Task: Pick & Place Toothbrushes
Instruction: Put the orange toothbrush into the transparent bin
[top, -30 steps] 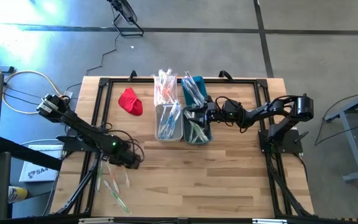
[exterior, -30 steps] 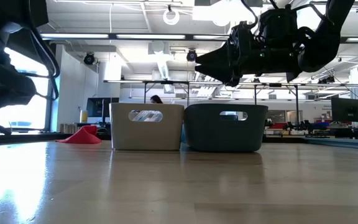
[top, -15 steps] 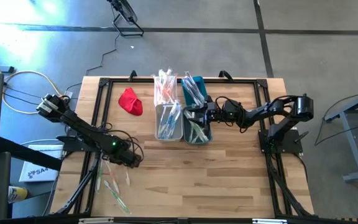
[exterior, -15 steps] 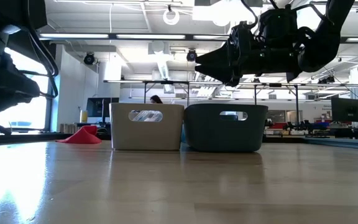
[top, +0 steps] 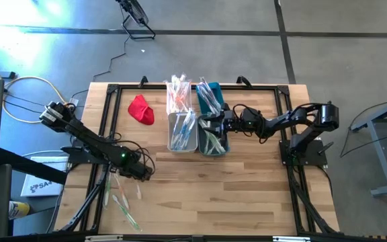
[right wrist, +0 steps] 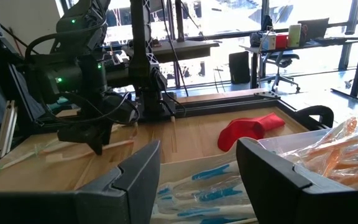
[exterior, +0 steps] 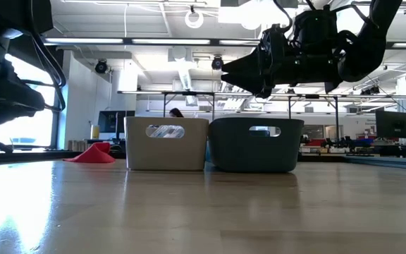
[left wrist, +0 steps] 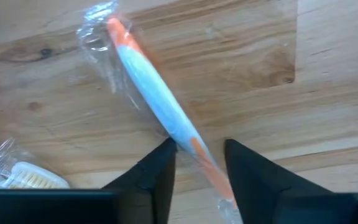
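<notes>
orange-and-white wrapped toothbrush (left wrist: 160, 106) lies on my wooden table (top: 247, 188), its handle between the spread fingers of my left gripper (left wrist: 197, 163). my right gripper (right wrist: 197, 165) hovers, jaws apart, over the bins (top: 213, 142).

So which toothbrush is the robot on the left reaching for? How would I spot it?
Look at the wooden table, near its front left corner, where a few wrapped toothbrushes lie loose. The left gripper is down over one, open, a finger on each side. That toothbrush is white with orange ends, in a crinkly clear wrapper; the one beside it shows white bristles.
</notes>
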Action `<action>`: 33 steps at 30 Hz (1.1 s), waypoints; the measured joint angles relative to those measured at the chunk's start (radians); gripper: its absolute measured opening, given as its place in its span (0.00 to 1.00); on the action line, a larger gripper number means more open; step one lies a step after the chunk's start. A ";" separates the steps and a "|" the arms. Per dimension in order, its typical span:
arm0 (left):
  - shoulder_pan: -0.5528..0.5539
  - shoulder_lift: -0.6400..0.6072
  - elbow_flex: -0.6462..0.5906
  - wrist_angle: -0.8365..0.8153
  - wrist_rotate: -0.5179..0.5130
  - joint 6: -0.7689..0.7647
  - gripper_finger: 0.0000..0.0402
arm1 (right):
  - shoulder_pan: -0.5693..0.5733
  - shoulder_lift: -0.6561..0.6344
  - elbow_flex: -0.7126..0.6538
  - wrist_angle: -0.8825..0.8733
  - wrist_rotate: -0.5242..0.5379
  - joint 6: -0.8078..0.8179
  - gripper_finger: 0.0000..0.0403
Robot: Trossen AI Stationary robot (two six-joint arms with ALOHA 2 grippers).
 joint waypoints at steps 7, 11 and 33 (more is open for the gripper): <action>0.000 0.000 0.000 0.002 0.001 0.000 0.20 | 0.000 0.000 0.000 0.000 0.000 0.000 0.51; 0.000 0.000 0.000 0.002 0.001 0.000 0.15 | 0.000 0.000 0.000 0.000 0.000 0.000 0.51; 0.000 -0.011 -0.003 0.080 -0.027 0.083 0.06 | 0.000 0.000 0.000 0.000 0.000 0.000 0.51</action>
